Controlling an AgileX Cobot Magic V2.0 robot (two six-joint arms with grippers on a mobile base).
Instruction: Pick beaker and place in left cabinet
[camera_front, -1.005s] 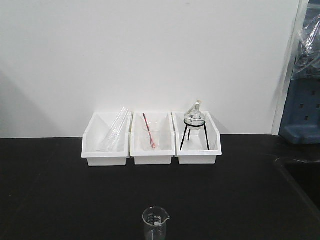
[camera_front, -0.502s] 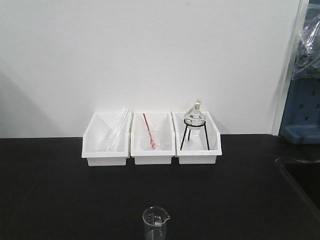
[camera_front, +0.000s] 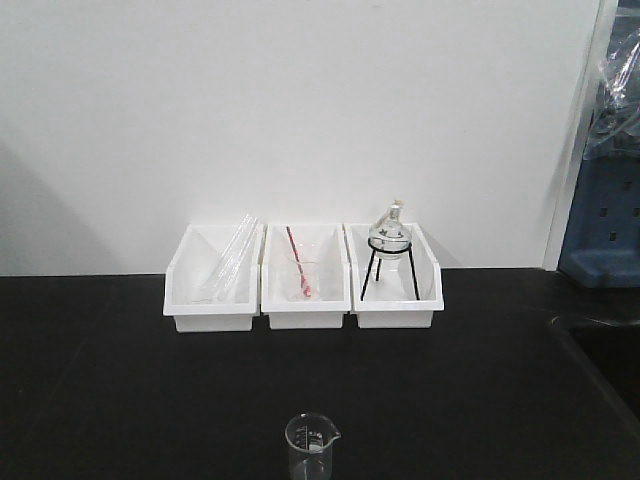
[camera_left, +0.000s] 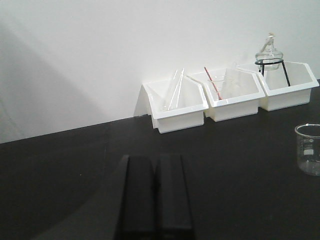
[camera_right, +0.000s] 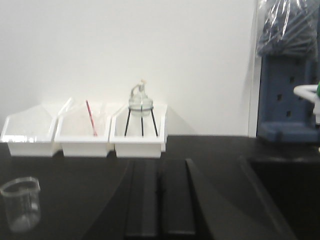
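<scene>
The beaker (camera_front: 311, 445) was seen upright on the black table (camera_front: 120, 400), well in front of a row of three white bins (camera_front: 305, 318). It was placed off to the right of the left hand (camera_left: 155, 162) and off to the left of the right hand (camera_right: 160, 165), touched by neither. Both hands were held closed, fingers pressed together, with nothing gripped.

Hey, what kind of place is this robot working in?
Most likely a chemistry lab: a black bench carries a clear beaker, a round flask on a tripod, and white bins holding more glassware.
</scene>
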